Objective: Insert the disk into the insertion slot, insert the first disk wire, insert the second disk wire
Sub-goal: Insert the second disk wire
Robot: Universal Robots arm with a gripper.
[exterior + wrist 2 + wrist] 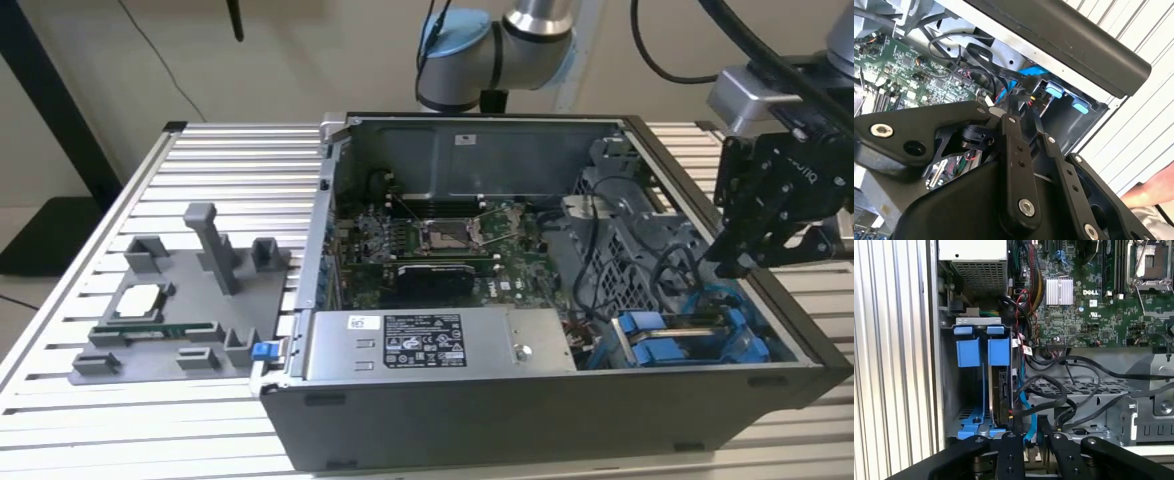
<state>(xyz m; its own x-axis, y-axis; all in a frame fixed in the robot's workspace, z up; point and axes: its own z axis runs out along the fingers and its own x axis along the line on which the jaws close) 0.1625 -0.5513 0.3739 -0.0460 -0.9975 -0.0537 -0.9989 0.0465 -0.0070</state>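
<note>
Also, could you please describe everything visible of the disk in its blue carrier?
The disk stands edge-on in the insertion slot, a grey sheet-metal cage. Its dark thin edge shows, clipped in a bright blue plastic carrier whose tab sits beside a second blue tab. A black cable and a blue cable reach its end; whether they are plugged in is unclear.

The blue-framed disk (pixel 1002 354) stands on edge inside the grey insertion slot (pixel 949 386).

Two blue carriers (pixel 968 351) (pixel 999 351), one drive cage (pixel 949 370), one power-supply box (pixel 427 345), one motherboard (pixel 427 240), one computer case (pixel 534 420), one grey fixture tray (pixel 160 300).
</note>
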